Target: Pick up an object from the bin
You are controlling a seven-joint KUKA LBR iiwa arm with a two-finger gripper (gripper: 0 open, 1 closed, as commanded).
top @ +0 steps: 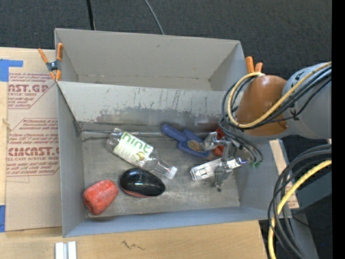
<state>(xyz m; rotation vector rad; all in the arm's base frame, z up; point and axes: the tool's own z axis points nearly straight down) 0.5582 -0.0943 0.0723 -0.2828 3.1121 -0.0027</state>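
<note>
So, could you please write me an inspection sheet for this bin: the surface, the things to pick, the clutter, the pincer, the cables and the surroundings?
Surface: grey metal bin, floor scuffed; the things lie loose in a single layer.
Job's things: clear bottle with a white and green label, on its side left of centre; black computer mouse in front of it; red lumpy block in the near left corner; blue-handled tool toward the back; clear shiny piece at the right.
Clutter: nothing seen.
Pincer: pincer low at the bin's right side, right beside the clear shiny piece; a hold cannot be told.
Cables: yellow and black cables loop round the orange wrist cover.
Surroundings: dark floor behind the bin.
</note>
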